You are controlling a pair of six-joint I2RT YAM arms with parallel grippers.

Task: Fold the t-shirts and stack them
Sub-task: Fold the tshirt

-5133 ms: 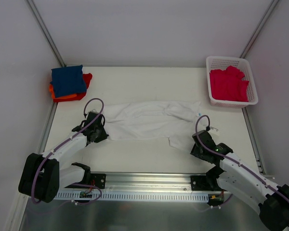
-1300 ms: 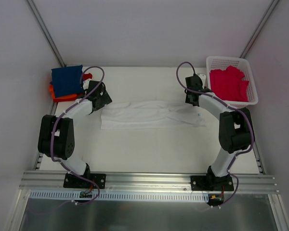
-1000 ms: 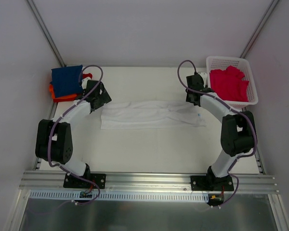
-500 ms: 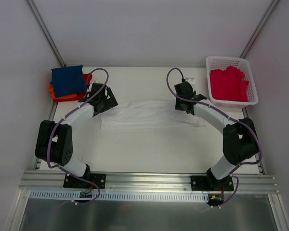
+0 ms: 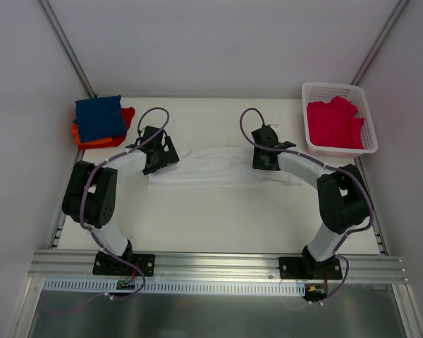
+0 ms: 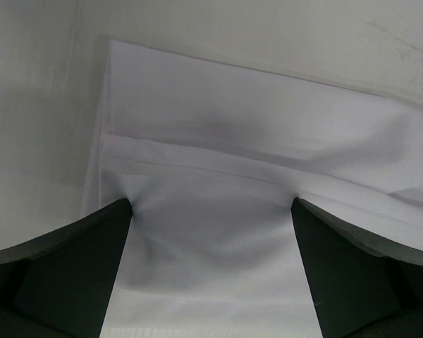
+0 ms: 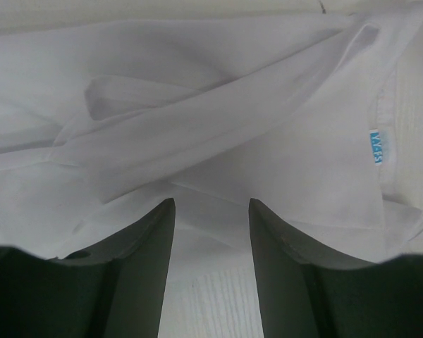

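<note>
From above, the white shirt (image 5: 211,167) lies as a folded band, with the left gripper (image 5: 161,155) and right gripper (image 5: 264,156) at its ends.

Left wrist: the fingers (image 6: 63,274) are spread wide over the shirt. Closing here may catch only the top layer.

Right wrist: the fingers (image 7: 137,274) are apart over rumpled layers. A pinch here could drag the fold open.

The place looks like a robotics lab test cell. Plain white walls (image 5: 218,42) with slanted metal struts (image 5: 67,49) close in a white worktop (image 5: 211,211). The left arm (image 5: 99,197) and the right arm (image 5: 342,201) are bolted on an aluminium rail (image 5: 218,262) at the near edge. Purple cables (image 5: 248,121) run along them.
</note>
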